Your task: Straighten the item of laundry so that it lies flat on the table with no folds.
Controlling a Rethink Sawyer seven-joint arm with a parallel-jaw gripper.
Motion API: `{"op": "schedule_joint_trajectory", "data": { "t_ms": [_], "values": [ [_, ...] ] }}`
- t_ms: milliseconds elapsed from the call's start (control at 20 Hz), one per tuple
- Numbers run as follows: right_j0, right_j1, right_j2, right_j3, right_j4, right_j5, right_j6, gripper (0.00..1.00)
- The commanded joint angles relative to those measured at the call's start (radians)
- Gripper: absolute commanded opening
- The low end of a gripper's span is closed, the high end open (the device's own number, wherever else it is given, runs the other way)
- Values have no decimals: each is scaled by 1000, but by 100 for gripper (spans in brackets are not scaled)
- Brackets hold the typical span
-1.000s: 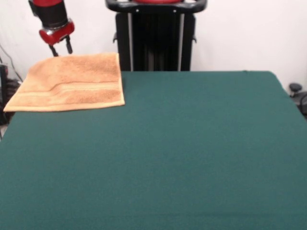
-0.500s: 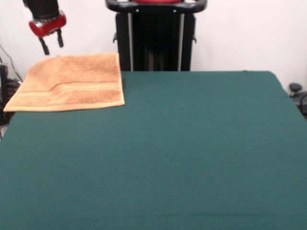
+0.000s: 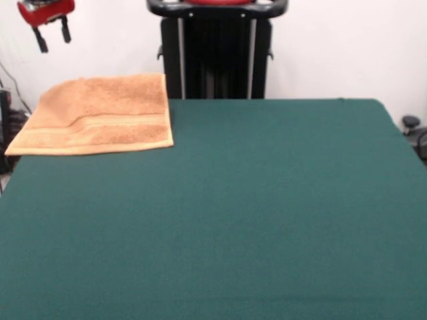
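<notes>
The orange-tan towel (image 3: pixel 100 117) lies spread out at the far left corner of the green table (image 3: pixel 253 213) in the front view. It looks flat, with a woven band running across it near its front edge. Its left and far edges reach over the table's edge. No tag shows. My gripper (image 3: pixel 53 37) hangs at the top left, well above the towel's far left corner. Its two dark fingers are apart and hold nothing.
The robot's black pedestal (image 3: pixel 217 53) stands behind the table's far edge, just right of the towel. Dark equipment (image 3: pixel 413 130) sits beyond the table's right far corner. A white wall is behind.
My gripper has risen and moved left, away from the towel's far left corner, toward the picture's top edge. The towel has not moved.
</notes>
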Motion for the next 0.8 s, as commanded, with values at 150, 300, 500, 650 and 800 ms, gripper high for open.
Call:
{"op": "schedule_joint_trajectory", "data": {
  "t_ms": [150,300,500,650,800],
  "values": [
    [1,63,237,32,244,-13,-112,100],
    [-39,114,317,36,305,-84,-106,100],
    [-66,139,401,29,346,-137,-86,100],
    [-84,92,458,43,390,-111,-71,100],
    [-55,60,450,25,370,-110,-39,100]
  ]
}}
